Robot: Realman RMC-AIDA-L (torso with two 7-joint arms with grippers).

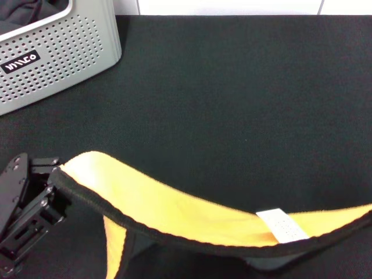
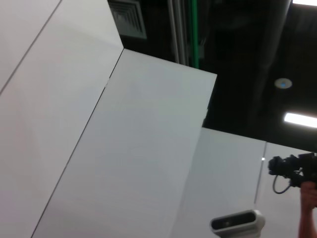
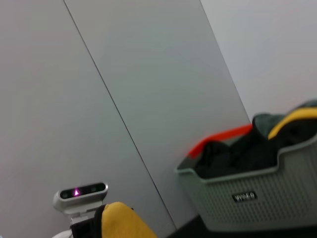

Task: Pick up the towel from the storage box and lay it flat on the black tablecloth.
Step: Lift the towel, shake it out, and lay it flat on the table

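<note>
A: Hanging across the lower half of the head view, the soft yellow towel with black stitched edging (image 1: 174, 212) stretches from lower left to the right edge, yellow face up, its small white label (image 1: 282, 225) showing lower right.

B: Who has hold of it?

A: The left gripper (image 1: 55, 177), a black claw at lower left of that frame, meets the towel's corner; its fingers look closed on the edging there. The far end runs out of frame at the right, where the right gripper, shut, likely holds it.

B: Is the cloth down yet?

A: Not flat. It sags in a curve above the wide matte black tablecloth (image 1: 232, 93), and 1 fold drops down near the bottom left.

B: And the box?

A: The light grey perforated plastic storage box (image 1: 64, 52) sits at upper left, well apart from the towel, white lettering on a black patch on its wall. In the right wrist view the same box (image 3: 257, 196) holds dark fabric, with red and yellow pieces showing, and a yellow towel corner (image 3: 124, 220) appears at the bottom.

B: The left wrist view?

A: White panels and a dark ceiling, with a depth camera at the bottom and a person's arm at the right edge.
</note>
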